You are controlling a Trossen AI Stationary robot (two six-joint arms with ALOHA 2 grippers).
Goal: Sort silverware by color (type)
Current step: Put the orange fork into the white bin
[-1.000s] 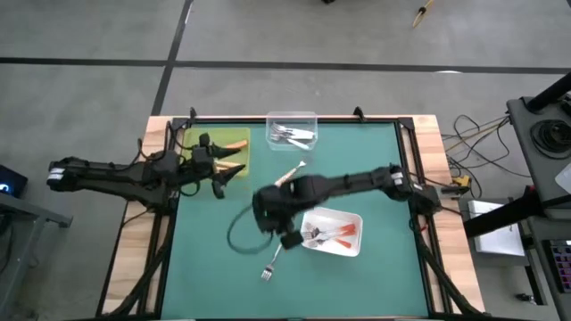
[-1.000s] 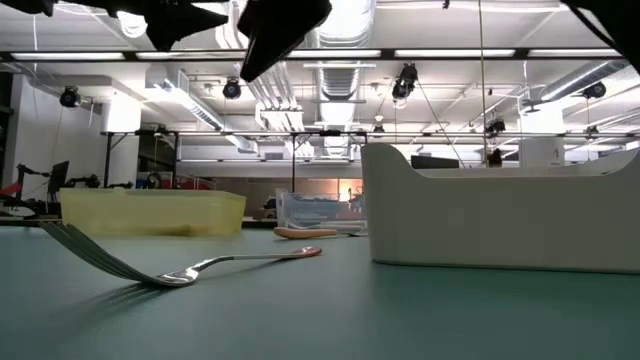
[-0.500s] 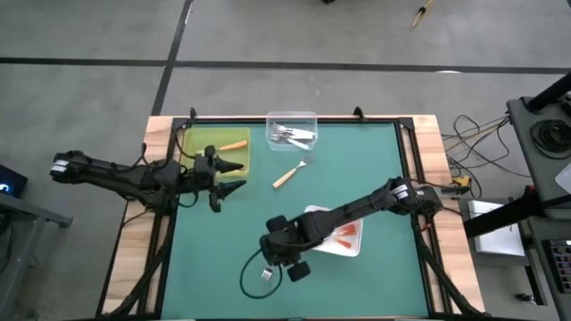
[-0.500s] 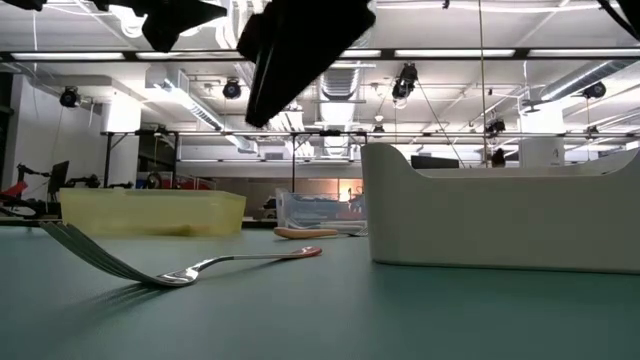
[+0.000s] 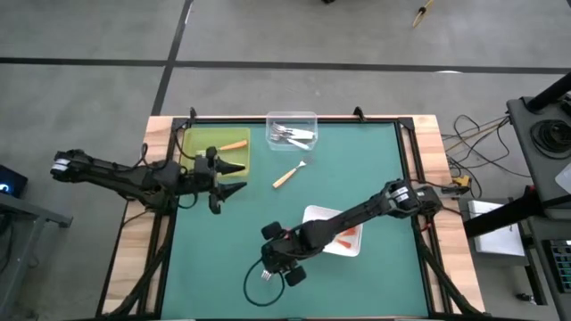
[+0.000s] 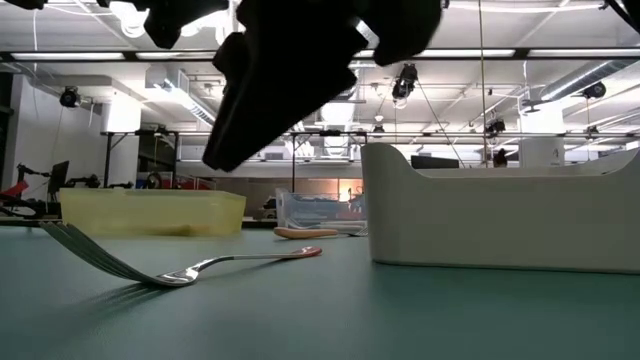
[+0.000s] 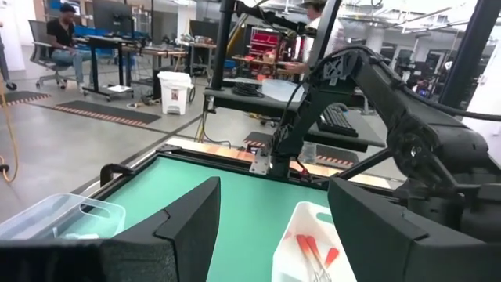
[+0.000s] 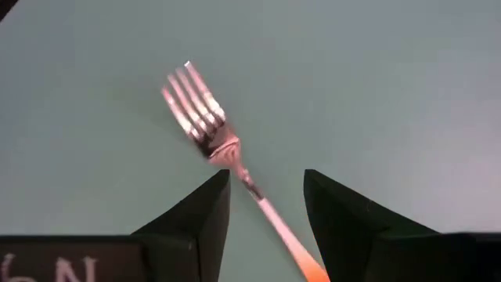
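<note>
High view: the right hand (image 5: 278, 265) hangs low over the near part of the green surface (image 5: 375, 160), right above a loose fork (image 5: 267, 273), just beside the white tray (image 5: 312, 217) that holds red-orange forks (image 5: 343, 237). The left hand (image 5: 230, 177) waits beside the yellow tray (image 5: 192, 141), which holds a tan-handled fork (image 5: 233, 144). A clear tray (image 5: 291, 116) at the far edge holds white-handled forks (image 5: 292, 135), and another tan-handled fork (image 5: 288, 174) lies loose mid-surface. Each tray evidently takes one colour, so the loose fork belongs in the white tray.

Low view: the fork (image 6: 70, 239) lies flat on the surface, tines toward the camera, its reddish handle tip pointing at the white tray's wall (image 6: 500, 220). A dark hand looms above it, not touching.

Left wrist view: the left hand's fingers (image 7: 188, 227) stand well apart, holding nothing, and face the white tray (image 7: 297, 235) and the right arm (image 7: 407, 133).

Right wrist view: the right hand's fingers (image 8: 203, 211) are spread, straddling the fork's neck (image 8: 235, 164) without contact. That alignment looks set for a pinch across the handle.
</note>
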